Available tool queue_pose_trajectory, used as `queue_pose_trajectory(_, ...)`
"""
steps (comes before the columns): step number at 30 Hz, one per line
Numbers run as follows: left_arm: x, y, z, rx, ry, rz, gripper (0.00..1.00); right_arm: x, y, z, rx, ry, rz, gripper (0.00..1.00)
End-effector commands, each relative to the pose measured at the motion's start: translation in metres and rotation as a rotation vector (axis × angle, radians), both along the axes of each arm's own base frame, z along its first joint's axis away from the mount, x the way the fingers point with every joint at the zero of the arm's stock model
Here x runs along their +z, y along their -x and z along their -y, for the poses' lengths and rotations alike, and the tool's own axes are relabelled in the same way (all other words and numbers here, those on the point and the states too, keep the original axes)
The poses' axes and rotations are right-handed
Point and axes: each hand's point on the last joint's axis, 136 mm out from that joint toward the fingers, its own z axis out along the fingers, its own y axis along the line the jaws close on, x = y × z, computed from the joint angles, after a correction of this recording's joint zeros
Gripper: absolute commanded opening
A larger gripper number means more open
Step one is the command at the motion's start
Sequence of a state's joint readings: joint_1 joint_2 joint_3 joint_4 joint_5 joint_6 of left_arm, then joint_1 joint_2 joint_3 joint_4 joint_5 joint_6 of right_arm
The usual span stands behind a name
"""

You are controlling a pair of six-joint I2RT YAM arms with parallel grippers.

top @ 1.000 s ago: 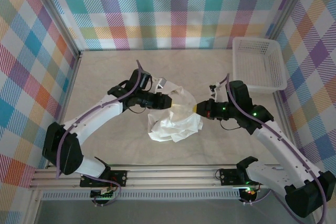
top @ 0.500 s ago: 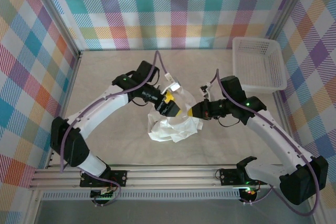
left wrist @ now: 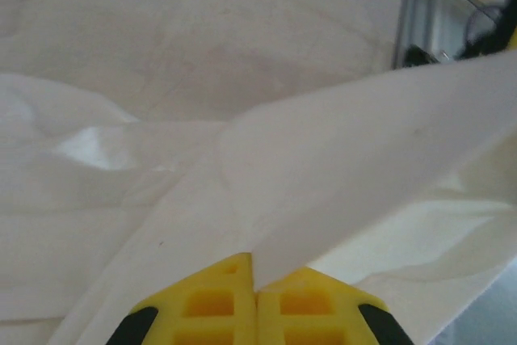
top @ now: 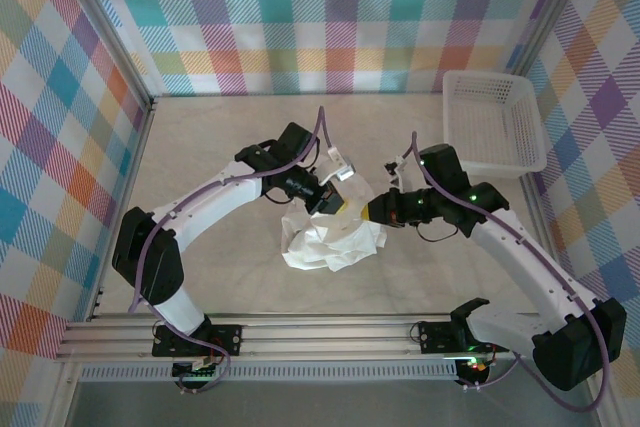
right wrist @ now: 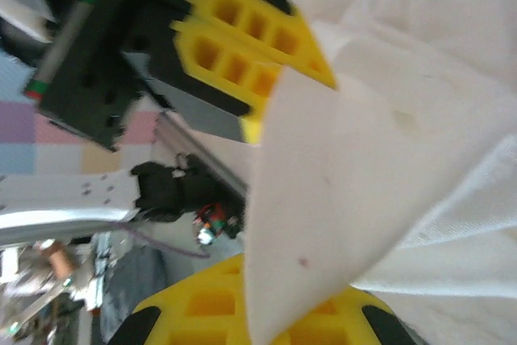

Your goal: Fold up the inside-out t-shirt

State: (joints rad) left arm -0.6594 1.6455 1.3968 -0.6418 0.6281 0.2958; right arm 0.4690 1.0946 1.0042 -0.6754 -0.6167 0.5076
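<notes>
The inside-out t-shirt (top: pixel 330 244) is lying crumpled in a heap at the middle of the bench (top: pixel 200 147), with one fold rising from its far edge to where the two tools are meeting almost tip to tip. The left tool (top: pixel 343 209) is clenching a taut sheet of that white cloth between its closed yellow fingers. The right tool (top: pixel 369 212) is pinching the same lifted fold from the opposite side.
</notes>
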Motion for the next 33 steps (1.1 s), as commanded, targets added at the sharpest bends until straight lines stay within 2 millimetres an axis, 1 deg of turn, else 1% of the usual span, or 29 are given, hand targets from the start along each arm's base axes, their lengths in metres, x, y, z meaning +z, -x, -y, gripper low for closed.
queue_pose_trajectory(1,0.033,-0.049,-0.021,0.347,0.001,0.027,0.0,-0.022,-0.009,0.027,-0.1,0.141,0.076,0.07)
queue_pose_trajectory(2,0.043,-0.058,-0.026,0.439,0.006,0.009,0.0,-0.033,-0.008,0.033,-0.116,0.179,0.087,0.08)
queue_pose_trajectory(3,0.052,-0.06,-0.025,0.483,0.03,-0.017,0.0,-0.043,-0.007,0.04,-0.132,0.216,0.089,0.1)
queue_pose_trajectory(4,0.063,-0.057,-0.019,0.503,0.081,-0.056,0.0,-0.055,-0.006,0.049,-0.152,0.262,0.094,0.11)
queue_pose_trajectory(5,0.074,-0.052,-0.01,0.501,0.141,-0.088,0.0,-0.062,-0.005,0.056,-0.169,0.291,0.102,0.11)
queue_pose_trajectory(6,0.079,-0.045,-0.002,0.485,0.181,-0.107,0.0,-0.067,-0.004,0.059,-0.175,0.305,0.107,0.13)
queue_pose_trajectory(7,0.082,-0.037,0.006,0.469,0.207,-0.124,0.0,-0.067,-0.003,0.06,-0.179,0.3,0.117,0.18)
queue_pose_trajectory(8,0.083,-0.029,0.012,0.454,0.214,-0.127,0.0,-0.064,-0.001,0.058,-0.173,0.278,0.125,0.26)
queue_pose_trajectory(10,0.078,-0.02,0.018,0.436,0.197,-0.13,0.0,-0.051,0.001,0.049,-0.149,0.214,0.139,0.36)
queue_pose_trajectory(14,0.069,-0.017,0.014,0.46,0.157,-0.133,0.0,-0.02,0.0,0.033,-0.143,0.112,0.171,0.53)
queue_pose_trajectory(16,0.071,-0.016,0.013,0.458,0.153,-0.127,0.0,-0.008,-0.007,0.025,-0.167,0.092,0.208,0.64)
queue_pose_trajectory(17,0.073,-0.015,0.013,0.455,0.156,-0.125,0.0,-0.006,-0.015,0.028,-0.215,0.123,0.234,0.69)
queue_pose_trajectory(19,0.078,-0.016,0.012,0.459,0.164,-0.124,0.0,-0.004,-0.036,0.039,-0.327,0.187,0.269,0.73)
queue_pose_trajectory(21,0.085,-0.017,0.013,0.465,0.178,-0.127,0.0,-0.009,-0.058,0.058,-0.475,0.304,0.286,0.75)
queue_pose_trajectory(22,0.09,-0.016,0.014,0.461,0.189,-0.126,0.0,-0.013,-0.068,0.063,-0.519,0.352,0.291,0.76)
queue_pose_trajectory(24,0.094,-0.016,0.015,0.459,0.198,-0.122,0.0,-0.019,-0.085,0.071,-0.568,0.447,0.3,0.77)
queue_pose_trajectory(25,0.096,-0.017,0.014,0.465,0.197,-0.114,0.0,-0.022,-0.092,0.073,-0.571,0.497,0.299,0.77)
queue_pose_trajectory(26,0.096,-0.018,0.012,0.469,0.19,-0.106,0.0,-0.025,-0.097,0.07,-0.545,0.532,0.301,0.78)
queue_pose_trajectory(29,0.093,-0.016,0.006,0.477,0.163,-0.091,0.0,-0.025,-0.099,0.057,-0.454,0.543,0.288,0.76)
queue_pose_trajectory(31,0.09,-0.015,0.003,0.482,0.151,-0.086,0.0,-0.019,-0.095,0.046,-0.403,0.482,0.303,0.74)
queue_pose_trajectory(32,0.088,-0.015,0.002,0.483,0.147,-0.087,0.0,-0.019,-0.092,0.042,-0.381,0.458,0.307,0.73)
queue_pose_trajectory(33,0.086,-0.015,0.002,0.486,0.141,-0.088,0.0,-0.022,-0.09,0.042,-0.374,0.458,0.295,0.73)
